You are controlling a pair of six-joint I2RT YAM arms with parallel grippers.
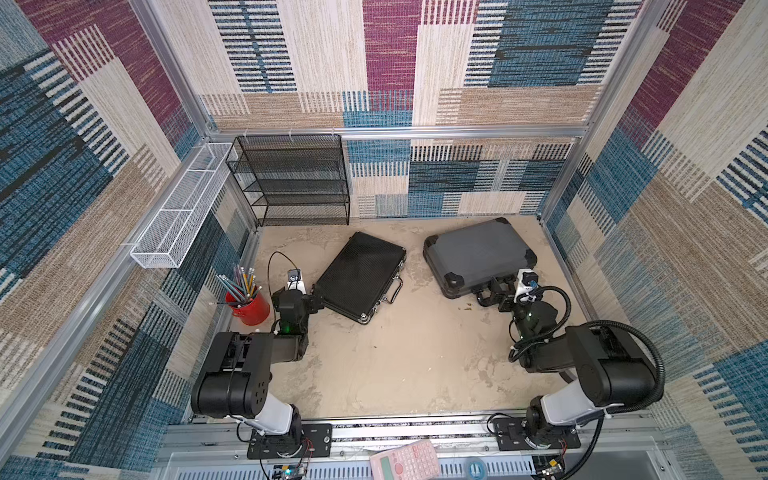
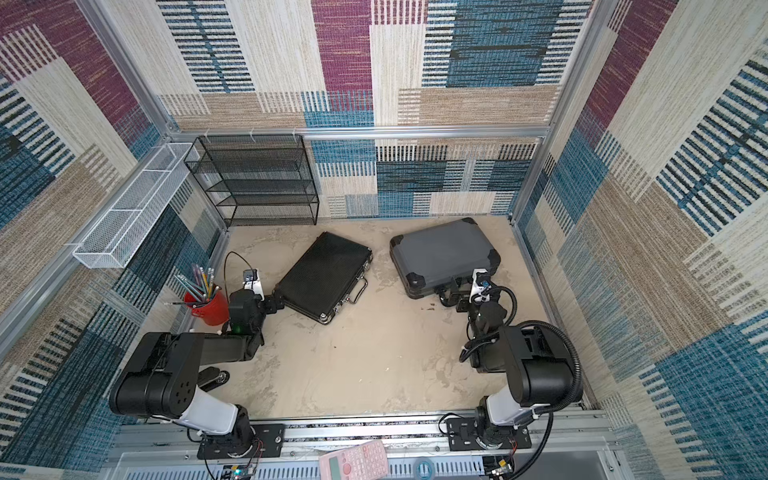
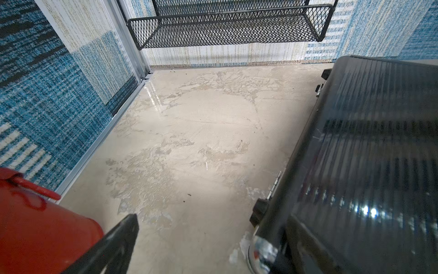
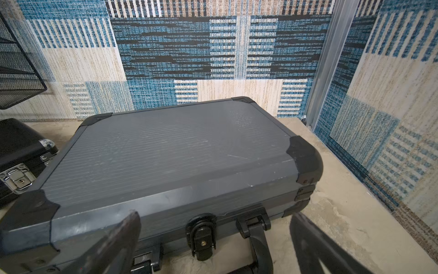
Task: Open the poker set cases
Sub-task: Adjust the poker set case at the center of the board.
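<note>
Both poker set cases lie flat on the table with their lids down. In both top views the slim black ribbed case (image 1: 361, 276) (image 2: 326, 276) sits left of centre, and the thicker grey case (image 1: 478, 253) (image 2: 444, 253) with black corners is at the back right. My left gripper (image 1: 319, 301) (image 3: 213, 234) is open at the black case's (image 3: 367, 154) near left corner, one finger over its lid edge. My right gripper (image 1: 496, 291) (image 4: 213, 227) is open. It spans the black latch (image 4: 203, 234) and handle (image 4: 258, 242) on the front of the grey case (image 4: 177, 147).
A red cup of pencils (image 1: 249, 307) (image 3: 35, 225) stands close beside the left wrist. A black wire-mesh rack (image 1: 299, 183) stands at the back left. A white mesh basket (image 1: 183, 208) hangs on the left wall. Carpeted walls close in three sides. A pink calculator (image 1: 403, 461) lies on the front ledge.
</note>
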